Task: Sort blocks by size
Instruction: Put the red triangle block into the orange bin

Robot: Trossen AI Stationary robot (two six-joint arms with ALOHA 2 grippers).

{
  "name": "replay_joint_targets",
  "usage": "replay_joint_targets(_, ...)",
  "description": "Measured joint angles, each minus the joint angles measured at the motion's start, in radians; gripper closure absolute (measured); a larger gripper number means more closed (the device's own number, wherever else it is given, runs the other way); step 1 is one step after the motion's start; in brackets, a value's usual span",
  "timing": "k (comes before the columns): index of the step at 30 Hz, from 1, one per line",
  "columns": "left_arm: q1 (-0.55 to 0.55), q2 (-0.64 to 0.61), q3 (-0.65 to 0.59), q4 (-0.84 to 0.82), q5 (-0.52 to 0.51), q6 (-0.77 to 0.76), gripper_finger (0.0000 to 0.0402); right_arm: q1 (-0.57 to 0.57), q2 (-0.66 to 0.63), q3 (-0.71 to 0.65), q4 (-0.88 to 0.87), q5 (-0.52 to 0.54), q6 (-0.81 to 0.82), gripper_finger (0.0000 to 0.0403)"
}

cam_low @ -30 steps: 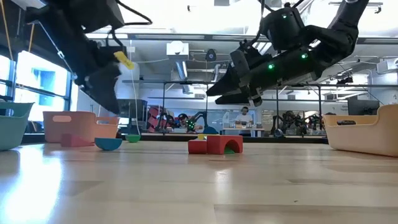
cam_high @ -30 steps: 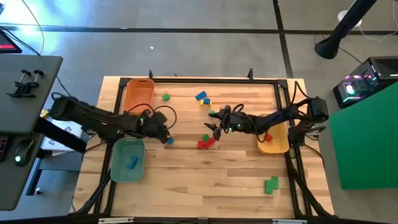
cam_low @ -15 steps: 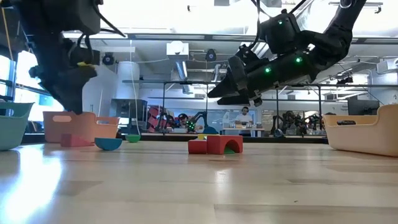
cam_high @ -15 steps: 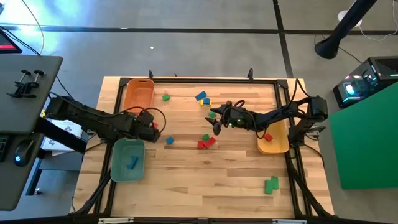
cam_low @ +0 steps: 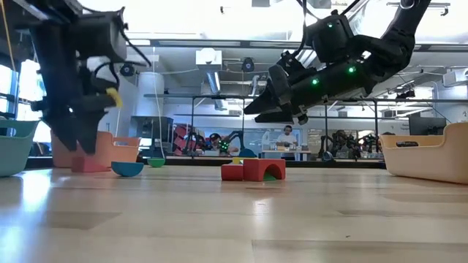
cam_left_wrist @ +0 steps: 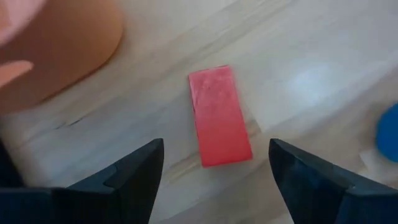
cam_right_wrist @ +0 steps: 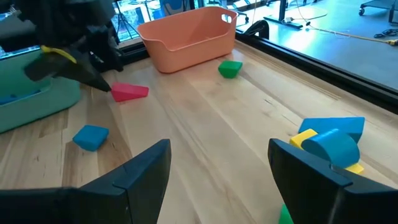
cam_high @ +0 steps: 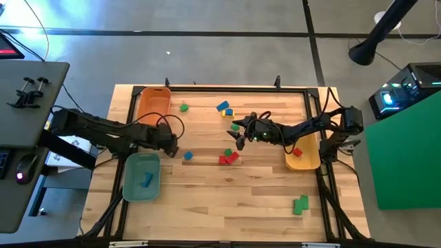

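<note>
My left gripper [cam_high: 171, 145] is open and points down over a flat red block [cam_left_wrist: 219, 116] that lies on the table beside the orange tray [cam_high: 153, 103]. Its fingers stand on either side of the block without touching it. The red block also shows in the right wrist view [cam_right_wrist: 129, 92] and the low view [cam_low: 88, 164]. My right gripper [cam_high: 238, 141] is open and empty, in the air mid-table near a green block [cam_high: 235, 127]. Other blocks lie scattered: blue [cam_high: 187, 156], red [cam_high: 227, 158], green [cam_high: 184, 107], blue and yellow [cam_high: 225, 109].
A teal tray [cam_high: 131, 186] at the left front holds a blue block [cam_high: 146, 180]. A yellow tray [cam_high: 306, 162] at the right holds a red block [cam_high: 297, 151]. Two green blocks [cam_high: 300, 204] lie near the front right. A black frame runs around the table top.
My left gripper has gone toward the table's left edge and down, from beside the small blue block to over the red block next to the orange tray. The blocks have stayed where they were.
</note>
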Motion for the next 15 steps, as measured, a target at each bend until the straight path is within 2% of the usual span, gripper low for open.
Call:
replay_joint_targets(9, 0.042, 0.0, -0.039, 0.079, 0.073, 0.04, 0.0136, 0.0, 0.0, 0.0, 0.0, 0.0, 0.0, 0.0137)
replay_joint_targets(15, 0.08, 0.001, -0.107, 0.169, 0.097, 0.061, 0.0152, 0.0, 0.0, 0.0, 0.0, 0.0, 0.002, 0.0137)
